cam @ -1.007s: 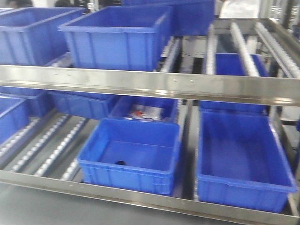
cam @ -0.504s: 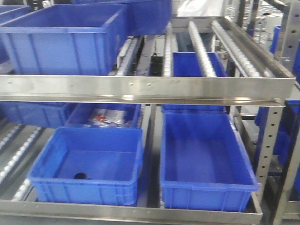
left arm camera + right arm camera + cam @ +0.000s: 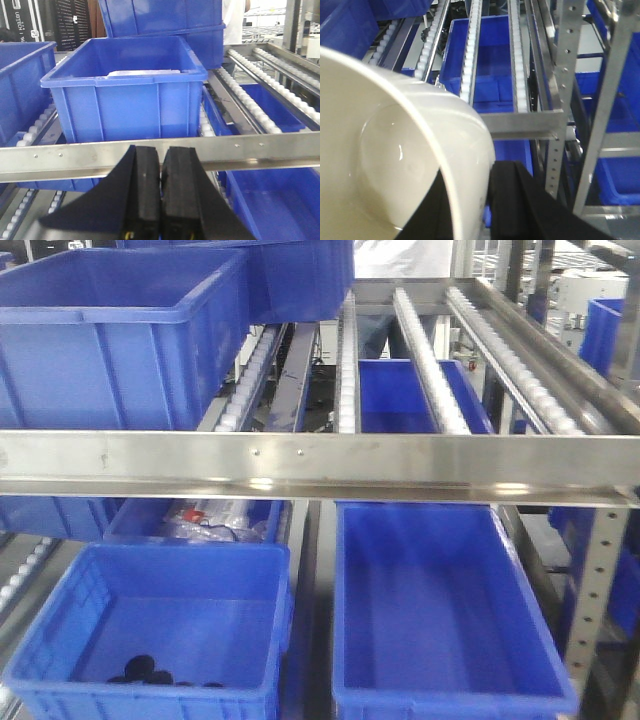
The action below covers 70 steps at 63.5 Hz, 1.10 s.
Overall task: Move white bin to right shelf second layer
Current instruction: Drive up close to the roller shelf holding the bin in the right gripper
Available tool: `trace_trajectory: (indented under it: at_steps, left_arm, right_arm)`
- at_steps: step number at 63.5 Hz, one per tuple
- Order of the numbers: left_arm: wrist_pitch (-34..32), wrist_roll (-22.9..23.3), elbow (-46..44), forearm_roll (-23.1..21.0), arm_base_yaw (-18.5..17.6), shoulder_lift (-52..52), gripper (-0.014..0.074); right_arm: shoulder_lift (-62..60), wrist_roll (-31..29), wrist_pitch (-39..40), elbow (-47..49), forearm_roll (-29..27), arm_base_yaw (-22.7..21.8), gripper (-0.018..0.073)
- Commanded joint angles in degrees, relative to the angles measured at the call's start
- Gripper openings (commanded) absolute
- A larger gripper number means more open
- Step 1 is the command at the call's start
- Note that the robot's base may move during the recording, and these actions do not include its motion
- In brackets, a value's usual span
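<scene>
Front view: your shelf carries only blue crates — no bin there yet. Left wrist: left claw pressed closed, empty, facing the rail. Right wrist: right claw pinches the bin by its rim, short of the shelf — placing remains.

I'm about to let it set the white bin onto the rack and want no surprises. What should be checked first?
1. Grip: the white bin has its rim between the right jaws: ok.
2. Left jaws shut and empty: ok.
3. Landing spot: nothing sits on the right-hand roller tracks: ok.
4. Bin base higher than the front rail: cannot tell.
5. No one nearby: a person stands behind the tracks: not ok.
</scene>
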<state>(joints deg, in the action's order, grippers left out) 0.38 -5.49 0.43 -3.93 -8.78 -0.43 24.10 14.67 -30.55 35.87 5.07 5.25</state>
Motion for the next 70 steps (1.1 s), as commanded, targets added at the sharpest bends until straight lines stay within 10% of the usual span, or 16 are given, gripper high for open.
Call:
trace_trajectory:
  at_steps: [1, 70]
  left_arm:
    - [-5.0, 0.4, 1.9, -0.3, 0.0, -0.8, 0.0085]
    - [-5.0, 0.4, 1.9, -0.3, 0.0, -0.8, 0.0085]
  right_arm:
    - [0.7, -0.1, 5.9, 1.7, 0.4, -0.4, 0.0057]
    - [0.7, -0.1, 5.9, 1.7, 0.4, -0.4, 0.0057]
